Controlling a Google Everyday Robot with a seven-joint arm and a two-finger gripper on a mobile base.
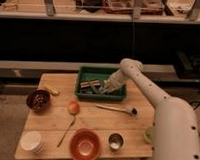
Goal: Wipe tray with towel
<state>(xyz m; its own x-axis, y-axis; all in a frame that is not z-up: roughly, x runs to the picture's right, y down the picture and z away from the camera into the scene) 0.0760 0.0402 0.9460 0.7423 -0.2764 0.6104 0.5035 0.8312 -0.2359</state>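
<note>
Crockery lined the left of the light wooden tabletop [92,116]: a dark bowl of reddish bits [38,100] above a white cup [31,140]. Rightward lay a peach-coloured round fruit [73,107], a gold-coloured spoon [66,132] and a red-orange bowl [85,145]. At the back sat the green rectangular plastic tray [101,84] (some small items inside). The end effector [107,87] reached down into the tray's right half; it was shut, but I cannot tell whether it was pinching anything.
</note>
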